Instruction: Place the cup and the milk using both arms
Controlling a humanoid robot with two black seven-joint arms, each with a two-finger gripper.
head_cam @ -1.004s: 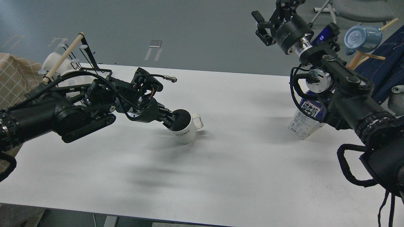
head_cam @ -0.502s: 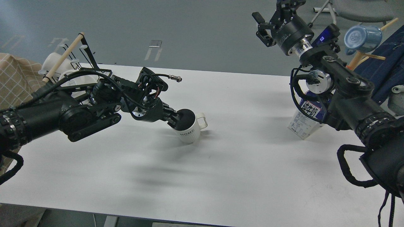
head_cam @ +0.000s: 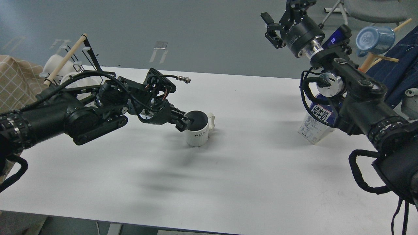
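Observation:
The white cup (head_cam: pixel 198 134), marked HOME, with a dark inside, stands upright on the white table (head_cam: pixel 248 169) left of centre, handle pointing right. My left gripper (head_cam: pixel 185 120) is opening at its left rim, one finger inside and one outside. The blue and white milk carton (head_cam: pixel 314 125) stands on the table at the right, leaning a little and partly hidden behind my right arm. My right gripper (head_cam: pixel 270 27) is raised high above the table's far right edge, well away from the carton, with its fingers apart and empty.
A rack with a wooden dowel and white cups (head_cam: pixel 63 67) stands at the table's back left, close behind my left arm. A blue cup (head_cam: pixel 375 39) hangs on a wooden stand at the back right. Checked cloth (head_cam: pixel 14 81) lies at the left edge.
My left gripper has moved right with the cup. The cup was tilted and now stands upright on the table. The right arm and the carton have barely moved.

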